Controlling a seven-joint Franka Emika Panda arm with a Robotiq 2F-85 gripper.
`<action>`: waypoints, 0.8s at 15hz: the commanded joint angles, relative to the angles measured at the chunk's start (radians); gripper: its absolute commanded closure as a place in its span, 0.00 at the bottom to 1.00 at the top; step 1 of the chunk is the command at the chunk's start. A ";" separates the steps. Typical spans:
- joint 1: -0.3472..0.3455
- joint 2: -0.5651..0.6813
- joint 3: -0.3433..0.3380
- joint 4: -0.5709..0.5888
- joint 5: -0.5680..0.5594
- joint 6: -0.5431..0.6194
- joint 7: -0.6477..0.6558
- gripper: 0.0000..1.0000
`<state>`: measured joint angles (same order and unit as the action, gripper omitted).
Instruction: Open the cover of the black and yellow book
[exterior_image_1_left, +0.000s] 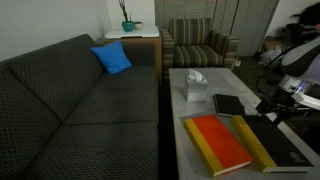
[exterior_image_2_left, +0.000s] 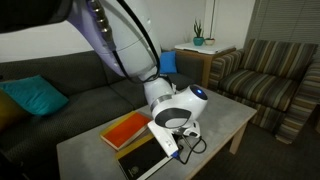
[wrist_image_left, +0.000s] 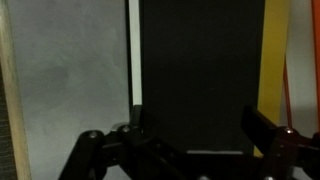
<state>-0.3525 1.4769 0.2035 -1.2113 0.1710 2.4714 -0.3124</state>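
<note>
The black and yellow book (exterior_image_1_left: 283, 150) lies flat and closed on the grey table (exterior_image_1_left: 200, 105), next to the orange-red book (exterior_image_1_left: 216, 143). It also shows in an exterior view (exterior_image_2_left: 143, 163). In the wrist view its plain black cover (wrist_image_left: 200, 70) fills the middle, with the yellow spine strip (wrist_image_left: 275, 60) on the right and the white page edge (wrist_image_left: 134, 60) on the left. My gripper (wrist_image_left: 198, 128) is open, with one finger at each long side of the cover. It hangs low over the book's end in both exterior views (exterior_image_1_left: 273, 108) (exterior_image_2_left: 185, 130).
A small all-black book (exterior_image_1_left: 230, 105) and a tissue box lie farther back on the table. A dark sofa (exterior_image_1_left: 70, 100) with a blue cushion (exterior_image_1_left: 113, 58) runs along one side of the table. A striped armchair (exterior_image_1_left: 200, 45) stands behind it.
</note>
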 joint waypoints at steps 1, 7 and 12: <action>-0.034 0.000 0.031 -0.008 0.047 -0.038 -0.064 0.00; -0.036 0.000 0.038 -0.002 0.060 -0.041 -0.093 0.00; -0.042 -0.001 0.058 0.007 0.060 -0.066 -0.126 0.00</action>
<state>-0.3685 1.4761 0.2270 -1.2090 0.1986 2.4522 -0.3738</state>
